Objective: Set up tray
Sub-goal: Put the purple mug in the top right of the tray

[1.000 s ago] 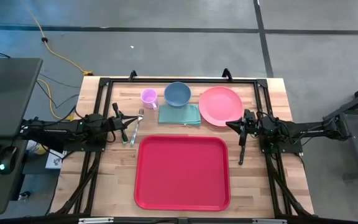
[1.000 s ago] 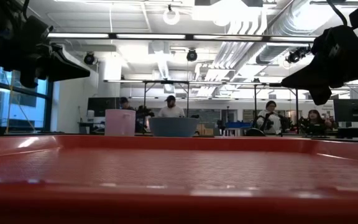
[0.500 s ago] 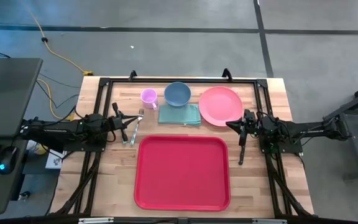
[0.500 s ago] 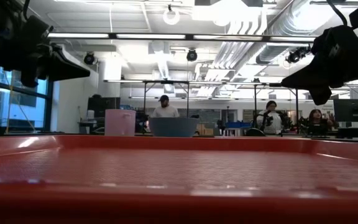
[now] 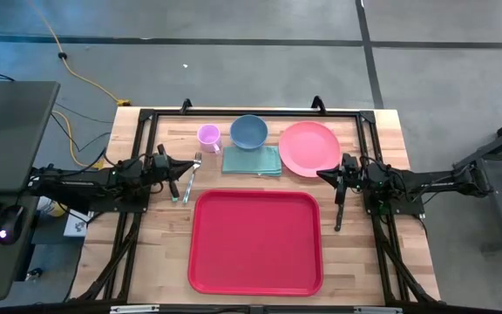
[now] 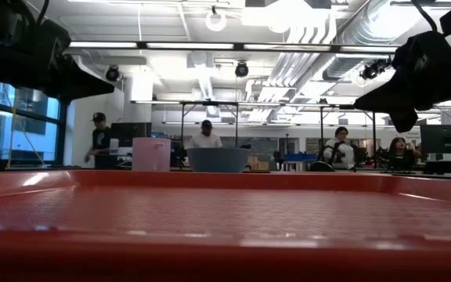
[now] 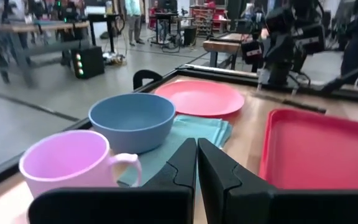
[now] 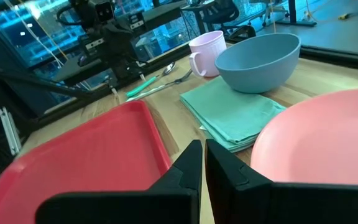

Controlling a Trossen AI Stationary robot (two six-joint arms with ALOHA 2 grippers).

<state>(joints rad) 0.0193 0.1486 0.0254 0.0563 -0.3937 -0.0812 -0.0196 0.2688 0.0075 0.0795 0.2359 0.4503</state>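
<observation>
**Both claws holding nothing**

The left gripper (image 5: 178, 170) has its fingers slightly apart, empty (the right gripper (image 5: 330, 175) shut, likewise empty). The large red rectangular plastic tray (image 5: 255, 242) lies bare between them, toward six o'clock of the round pink plate (image 5: 309, 148).

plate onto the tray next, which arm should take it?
Right, probably. The right gripper sits just beside the pink plate, fingers shut, and the empty red tray is close by. The left gripper, slightly open, is across the table by the fork and mug.
</observation>
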